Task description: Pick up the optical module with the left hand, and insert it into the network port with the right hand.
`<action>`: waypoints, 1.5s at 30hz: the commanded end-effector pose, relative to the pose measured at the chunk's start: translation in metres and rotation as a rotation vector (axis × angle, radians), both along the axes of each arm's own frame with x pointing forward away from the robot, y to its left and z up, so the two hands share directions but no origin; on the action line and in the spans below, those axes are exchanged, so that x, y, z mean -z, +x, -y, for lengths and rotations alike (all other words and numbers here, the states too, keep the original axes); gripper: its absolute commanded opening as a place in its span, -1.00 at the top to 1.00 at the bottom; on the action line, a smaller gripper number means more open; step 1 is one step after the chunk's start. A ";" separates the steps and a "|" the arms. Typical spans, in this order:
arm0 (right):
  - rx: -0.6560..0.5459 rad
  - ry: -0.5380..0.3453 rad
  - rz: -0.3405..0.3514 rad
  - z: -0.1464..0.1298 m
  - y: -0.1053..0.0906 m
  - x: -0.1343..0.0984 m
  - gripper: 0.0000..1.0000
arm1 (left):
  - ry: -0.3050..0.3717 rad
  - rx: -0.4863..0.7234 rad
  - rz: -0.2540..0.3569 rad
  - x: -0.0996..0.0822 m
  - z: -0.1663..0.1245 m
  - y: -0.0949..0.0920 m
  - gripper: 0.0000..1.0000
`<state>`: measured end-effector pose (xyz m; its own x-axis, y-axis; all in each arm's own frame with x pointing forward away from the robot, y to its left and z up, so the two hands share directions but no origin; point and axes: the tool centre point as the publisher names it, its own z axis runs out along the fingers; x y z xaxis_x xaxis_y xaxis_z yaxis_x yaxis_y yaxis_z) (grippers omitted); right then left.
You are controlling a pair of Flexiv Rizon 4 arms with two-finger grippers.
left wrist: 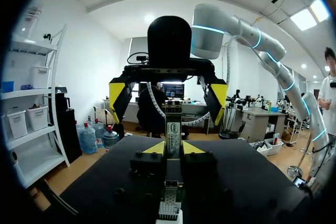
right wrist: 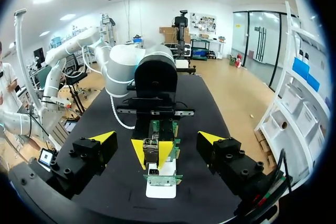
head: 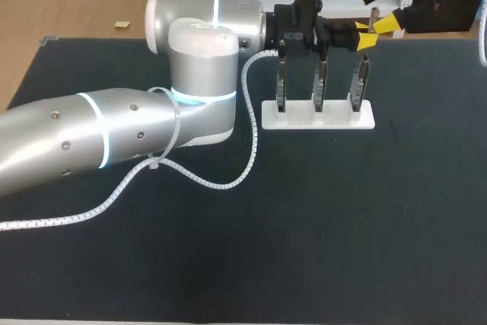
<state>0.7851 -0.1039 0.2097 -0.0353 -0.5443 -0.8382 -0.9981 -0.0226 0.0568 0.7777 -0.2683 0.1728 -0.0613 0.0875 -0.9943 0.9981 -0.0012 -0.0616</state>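
My left gripper hovers over the right end of a white rack, shut on the optical module, a slim metal stick standing up between its yellow tips. The module pokes up toward my right gripper, which faces it from the far right with its fingers spread wide and the module's upper end between them. In the right wrist view the module sits centred between the open fingers and apart from them. The network port stands directly under the left gripper.
The rack holds three upright circuit boards with ports, side by side near the table's far edge. A spiral-wrapped cable from the left arm loops across the dark mat.
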 end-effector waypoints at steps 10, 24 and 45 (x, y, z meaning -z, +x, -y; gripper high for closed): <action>0.014 -0.008 0.000 0.002 -0.002 0.001 -1.00 | 0.001 -0.002 0.000 0.000 0.000 0.000 1.00; 0.022 -0.007 0.004 0.004 -0.001 0.002 1.00 | 0.001 -0.002 0.000 0.000 0.000 0.000 1.00; 0.013 -0.016 0.014 0.002 -0.002 0.001 1.00 | 0.001 -0.002 0.000 0.000 0.000 0.000 -1.00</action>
<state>0.7838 -0.1069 0.2084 -0.0319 -0.5565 -0.8302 -0.9989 -0.0113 0.0459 0.7779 -0.2684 0.1729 -0.0612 0.0867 -0.9944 0.9981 -0.0019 -0.0616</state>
